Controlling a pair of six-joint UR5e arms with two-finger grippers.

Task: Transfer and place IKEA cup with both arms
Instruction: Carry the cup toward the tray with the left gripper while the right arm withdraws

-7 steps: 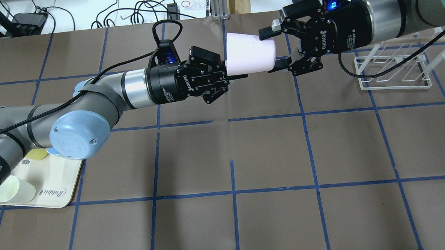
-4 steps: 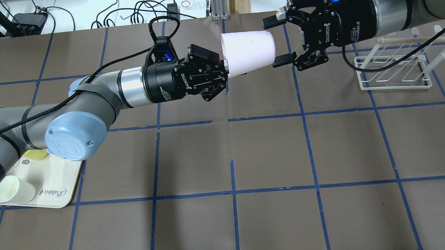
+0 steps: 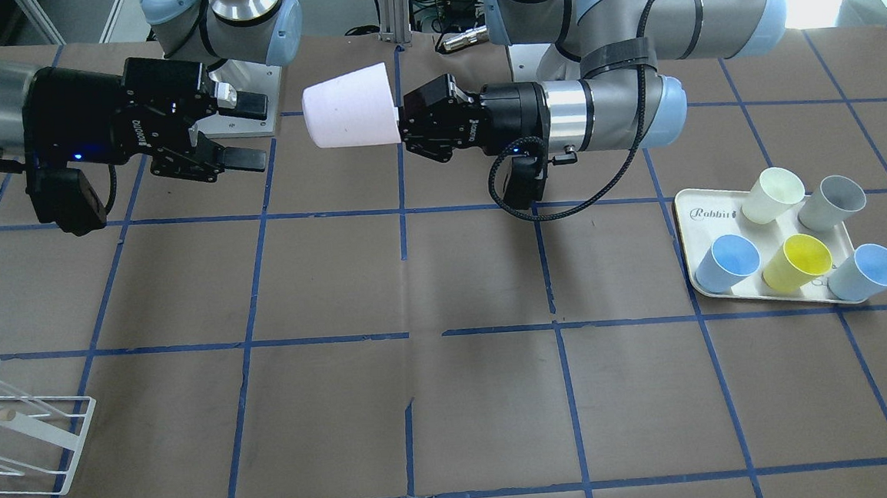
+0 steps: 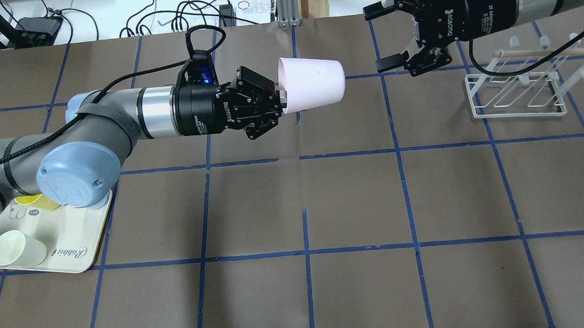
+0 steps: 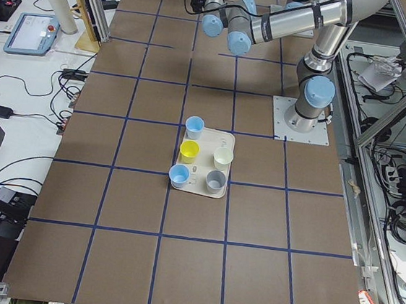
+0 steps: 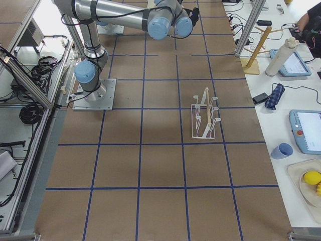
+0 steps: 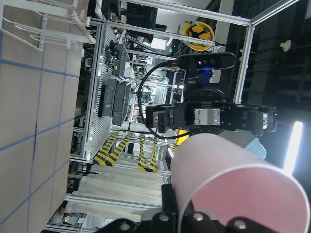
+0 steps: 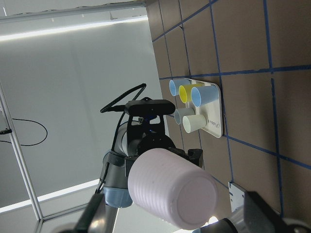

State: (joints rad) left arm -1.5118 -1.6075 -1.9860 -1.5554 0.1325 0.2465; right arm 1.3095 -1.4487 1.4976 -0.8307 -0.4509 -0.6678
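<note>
The pale pink IKEA cup lies on its side in the air above the far middle of the table. My left gripper is shut on its rim, the base pointing at my right arm. It also shows in the front view, held by the left gripper. My right gripper is open and empty, a short way off the cup's base, not touching it; in the front view its jaws stand wide apart. The right wrist view shows the cup's base.
A cream tray by my left arm's side holds a cream cup, a grey cup, a yellow cup and two light blue cups. A white wire rack stands on my right side.
My right gripper, whose open fingers flanked the cup's base, has pulled back up and away. My left arm has drawn the cup back toward its own side.
</note>
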